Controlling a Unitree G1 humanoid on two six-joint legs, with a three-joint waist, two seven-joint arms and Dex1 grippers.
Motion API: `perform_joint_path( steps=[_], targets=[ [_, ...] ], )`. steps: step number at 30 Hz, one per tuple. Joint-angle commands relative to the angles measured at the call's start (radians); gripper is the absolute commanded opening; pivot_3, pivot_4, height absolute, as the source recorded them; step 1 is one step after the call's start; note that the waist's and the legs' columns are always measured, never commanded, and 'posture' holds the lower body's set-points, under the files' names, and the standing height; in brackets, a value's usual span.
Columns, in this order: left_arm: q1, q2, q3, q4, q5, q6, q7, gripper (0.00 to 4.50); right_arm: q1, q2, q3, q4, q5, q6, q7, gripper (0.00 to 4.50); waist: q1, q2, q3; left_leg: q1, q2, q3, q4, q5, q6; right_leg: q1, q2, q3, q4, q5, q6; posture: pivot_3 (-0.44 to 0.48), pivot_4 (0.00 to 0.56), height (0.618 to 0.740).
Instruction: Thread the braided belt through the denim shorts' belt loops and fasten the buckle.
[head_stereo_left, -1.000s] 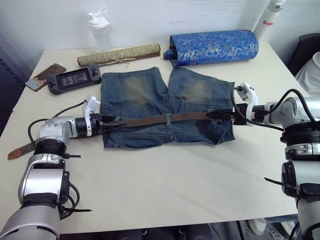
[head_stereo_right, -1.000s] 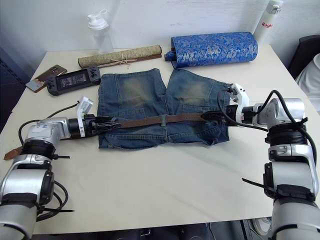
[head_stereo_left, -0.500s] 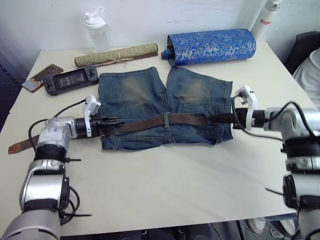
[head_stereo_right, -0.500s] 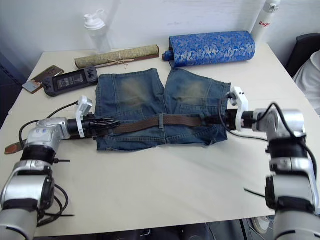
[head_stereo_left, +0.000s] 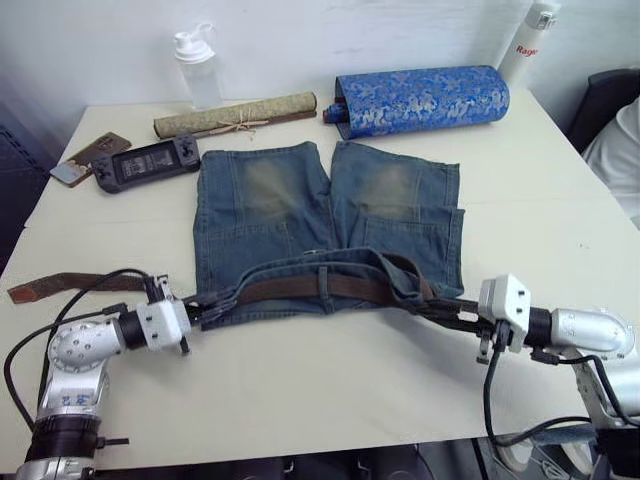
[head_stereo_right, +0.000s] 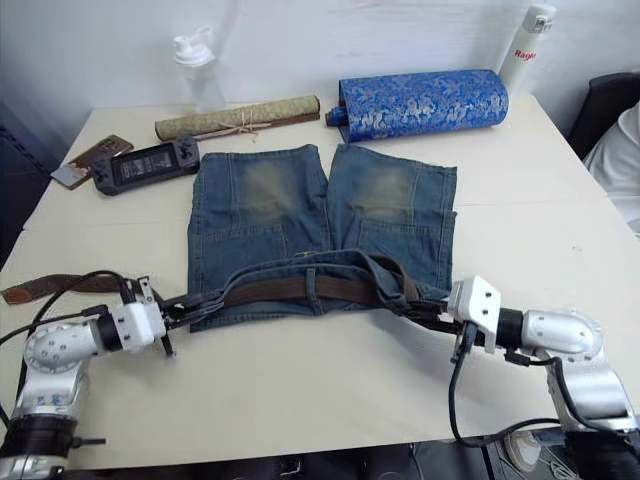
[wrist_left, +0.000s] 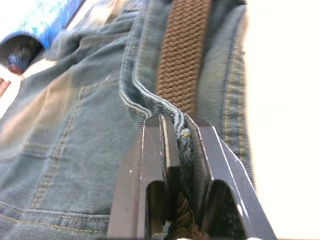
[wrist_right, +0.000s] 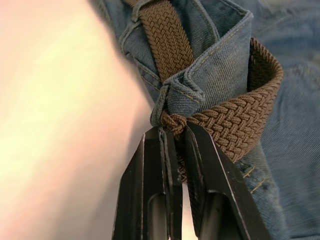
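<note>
The denim shorts (head_stereo_left: 325, 205) lie flat mid-table, legs pointing away, with the waistband bunched and drawn toward the near edge. The braided belt (head_stereo_left: 300, 290) runs along that waistband under a belt loop (head_stereo_left: 322, 282). Its tan end tab (head_stereo_left: 40, 290) trails off to the left on the table. My left gripper (head_stereo_left: 208, 303) is shut on the waistband's left end, pinching the denim hem with the belt (wrist_left: 182, 55) beside it. My right gripper (head_stereo_left: 440, 305) is shut on the belt (wrist_right: 225, 120) where it folds round the waistband's right corner. The buckle is hidden.
Along the far edge lie a blue brocade roll (head_stereo_left: 425, 97), an olive scroll (head_stereo_left: 235, 112), a handheld game console (head_stereo_left: 148, 160) and a phone (head_stereo_left: 88, 152). A shaker bottle (head_stereo_left: 195, 65) and a white bottle (head_stereo_left: 525, 40) stand behind. Bare table (head_stereo_left: 330, 380) lies in front.
Both grippers have shut on the waistband's ends and drawn back toward the near edge. The waistband has come with them and bunched up. The camera view has shifted a little.
</note>
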Motion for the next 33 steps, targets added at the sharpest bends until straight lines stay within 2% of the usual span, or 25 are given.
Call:
perform_joint_path(
  steps=[1,6,9,13,16,18,19,20,23,24,26,28,29,33],
  targets=[
    [0.056,0.072,0.017,0.181,0.036,-0.155,-0.006,0.05,0.077,-0.067,-0.028,0.051,-0.070,-0.109,0.016,0.00,0.000,0.000,0.000,0.000,0.001,0.000,0.000,-0.001,0.000,0.000,-0.001,0.000,-0.001,0.000,0.000,0.000,0.150,0.717],
    [0.089,0.139,-0.041,0.349,0.076,-0.334,-0.001,0.05,0.191,-0.165,-0.013,0.054,-0.114,-0.175,0.048,0.00,-0.005,0.003,-0.002,0.002,0.002,0.001,0.000,-0.001,-0.001,0.000,-0.001,0.000,-0.001,0.000,-0.001,0.000,0.150,0.717],
    [0.099,0.152,-0.085,0.396,0.086,-0.371,0.008,0.05,0.221,-0.181,0.013,0.036,-0.130,-0.179,0.029,0.00,-0.006,0.007,-0.005,0.010,0.002,0.004,-0.002,-0.002,-0.001,0.006,-0.001,0.000,-0.001,-0.001,-0.001,0.000,0.150,0.717],
    [0.094,0.169,-0.134,0.399,0.075,-0.374,0.030,0.05,0.223,-0.199,0.041,-0.025,-0.116,-0.093,0.008,0.00,-0.008,0.016,-0.014,0.017,0.007,0.005,-0.004,-0.008,-0.003,0.013,0.000,0.001,-0.007,-0.002,-0.002,0.000,0.150,0.717],
    [0.089,0.186,-0.157,0.393,0.091,-0.353,0.043,0.05,0.229,-0.237,0.046,-0.078,-0.095,0.052,0.008,0.00,-0.007,0.018,-0.015,0.018,0.009,0.005,-0.004,-0.008,-0.004,0.013,0.001,0.002,-0.007,-0.002,-0.003,0.000,0.150,0.717],
    [0.099,0.192,-0.166,0.367,0.039,-0.308,0.026,1.15,0.241,-0.259,0.040,-0.105,-0.072,0.148,0.007,0.00,-0.005,0.019,-0.017,0.018,0.010,0.005,-0.004,-0.008,-0.005,0.013,0.002,0.002,-0.006,-0.003,-0.004,0.000,0.150,0.717],
    [0.103,0.197,-0.170,0.355,0.022,-0.290,0.024,1.40,0.243,-0.263,0.034,-0.118,-0.055,0.192,0.000,0.45,-0.003,0.019,-0.018,0.018,0.010,0.005,-0.004,-0.008,-0.005,0.013,0.001,0.002,-0.006,-0.003,-0.004,0.000,0.150,0.717],
    [0.110,0.203,-0.172,0.336,0.007,-0.262,0.026,1.87,0.244,-0.274,0.033,-0.131,-0.044,0.225,-0.001,0.95,-0.002,0.019,-0.019,0.018,0.010,0.005,-0.004,-0.008,-0.005,0.014,0.001,0.002,-0.007,-0.003,-0.004,0.000,0.150,0.717],
    [0.160,0.238,-0.174,0.186,-0.134,-0.043,-0.025,3.00,0.244,-0.296,0.015,-0.165,-0.011,0.289,0.001,2.12,-0.001,0.015,-0.023,0.019,0.010,0.002,-0.004,-0.011,0.000,0.015,0.001,0.007,-0.007,-0.003,-0.005,0.000,0.150,0.717],
    [0.179,0.267,-0.177,0.131,-0.171,0.024,-0.052,3.25,0.239,-0.301,0.000,-0.179,0.010,0.315,0.002,2.49,-0.001,0.014,-0.023,0.019,0.010,0.002,-0.004,-0.011,0.000,0.016,0.001,0.007,-0.007,-0.003,-0.005,0.000,0.150,0.717],
    [0.220,0.332,-0.174,0.017,-0.240,0.169,-0.101,3.30,0.225,-0.324,-0.024,-0.202,0.043,0.365,0.013,3.24,-0.001,0.013,-0.023,0.019,0.011,0.001,-0.004,-0.012,-0.001,0.016,0.001,0.007,-0.007,-0.004,-0.006,0.000,0.150,0.717],
    [0.275,0.421,-0.147,-0.144,-0.375,0.404,-0.157,3.30,0.193,-0.355,-0.053,-0.223,0.096,0.431,0.033,4.21,-0.001,0.013,-0.021,0.018,0.011,0.001,-0.004,-0.012,-0.001,0.016,0.001,0.008,-0.009,-0.004,-0.006,0.000,0.150,0.717],
    [0.288,0.452,-0.124,-0.209,-0.437,0.504,-0.171,3.30,0.178,-0.372,-0.072,-0.235,0.135,0.472,0.051,4.44,-0.002,0.014,-0.021,0.016,0.011,0.001,-0.004,-0.012,0.000,0.014,0.001,0.008,-0.010,-0.004,-0.006,0.000,0.150,0.717],
    [0.283,0.501,-0.039,-0.325,-0.597,0.788,-0.194,3.30,0.141,-0.418,-0.142,-0.263,0.281,0.617,0.115,4.44,0.000,0.013,-0.014,0.013,0.011,0.000,-0.004,-0.012,-0.001,0.012,0.002,0.007,-0.010,-0.004,-0.006,0.000,0.150,0.717]
  ],
)
